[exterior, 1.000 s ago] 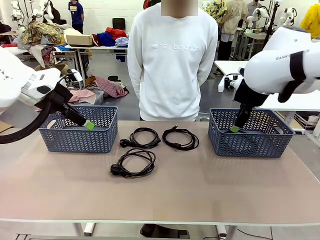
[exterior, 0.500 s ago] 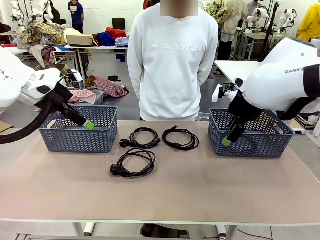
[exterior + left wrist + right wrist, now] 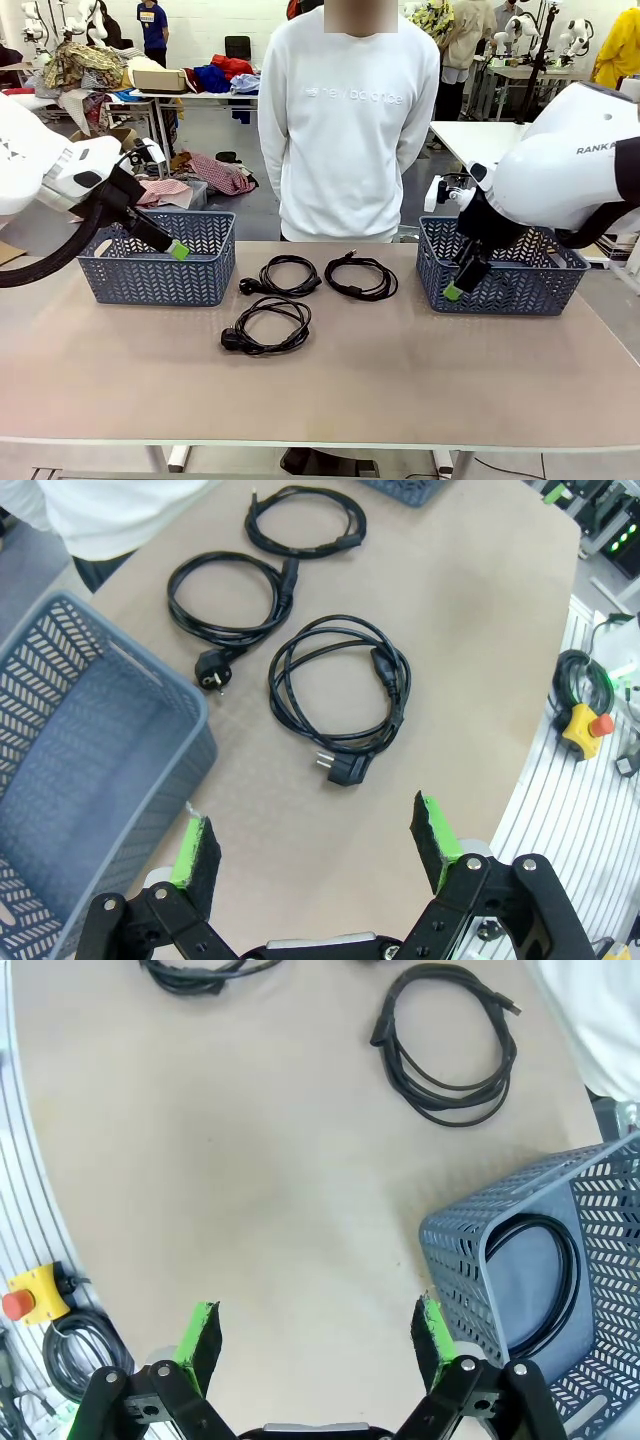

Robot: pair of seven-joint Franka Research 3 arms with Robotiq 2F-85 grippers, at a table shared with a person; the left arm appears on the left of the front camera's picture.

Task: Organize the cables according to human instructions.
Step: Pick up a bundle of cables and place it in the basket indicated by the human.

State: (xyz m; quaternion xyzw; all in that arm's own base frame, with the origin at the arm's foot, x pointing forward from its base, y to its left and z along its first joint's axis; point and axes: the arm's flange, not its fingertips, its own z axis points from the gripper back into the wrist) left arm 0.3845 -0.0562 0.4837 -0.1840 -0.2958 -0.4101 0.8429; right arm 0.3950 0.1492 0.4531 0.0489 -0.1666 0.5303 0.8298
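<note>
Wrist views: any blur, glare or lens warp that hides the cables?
Left wrist view: sharp, even light, no glare; the nearest cable and its plug read cleanly, though the table edge bows a little from the wide lens. Right wrist view: also sharp; the coiled cable inside the basket shows clearly, shadows are faint, and the table edge curves at picture left.

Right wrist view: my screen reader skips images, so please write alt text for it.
The right pincer hangs open above the tan table, beside a blue-grey basket that holds one coiled black cable. A second black coil lies on the table farther off.
</note>
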